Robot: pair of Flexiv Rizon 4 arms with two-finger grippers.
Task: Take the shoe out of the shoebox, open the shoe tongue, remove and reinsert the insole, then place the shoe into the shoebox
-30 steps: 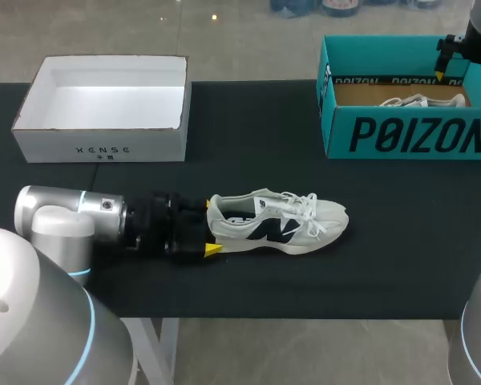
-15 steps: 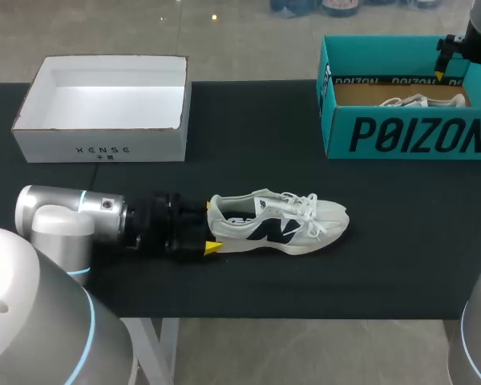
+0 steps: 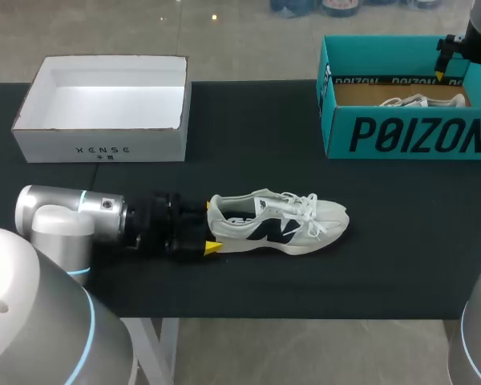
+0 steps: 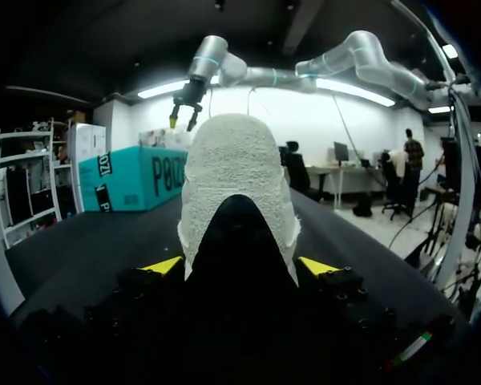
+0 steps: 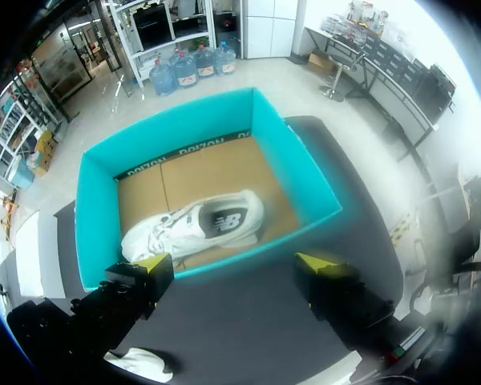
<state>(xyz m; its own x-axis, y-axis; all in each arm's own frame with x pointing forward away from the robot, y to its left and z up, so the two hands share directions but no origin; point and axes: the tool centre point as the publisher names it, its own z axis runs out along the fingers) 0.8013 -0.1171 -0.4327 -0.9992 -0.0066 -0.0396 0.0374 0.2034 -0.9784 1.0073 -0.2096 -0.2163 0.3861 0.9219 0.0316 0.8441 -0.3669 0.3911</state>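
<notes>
- Black worktop (image 3: 248,120) carries a white shoe (image 3: 276,223), standing on its sole.
- Left pincer (image 3: 209,226) is clenched on the shoe's heel.
- Teal shoebox (image 3: 409,136) holds a second shoe (image 5: 196,226).
- Right pincer (image 5: 240,269) hangs released above the shoebox.
- White box (image 3: 100,148) stands open-topped, well apart.

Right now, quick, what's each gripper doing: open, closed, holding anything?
Left gripper: closed on the heel of the shoe lying on the table.
Right gripper: open, empty, above the teal box.

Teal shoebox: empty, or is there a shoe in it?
Not empty: a white shoe lies inside the teal shoebox, below the right gripper.
</notes>
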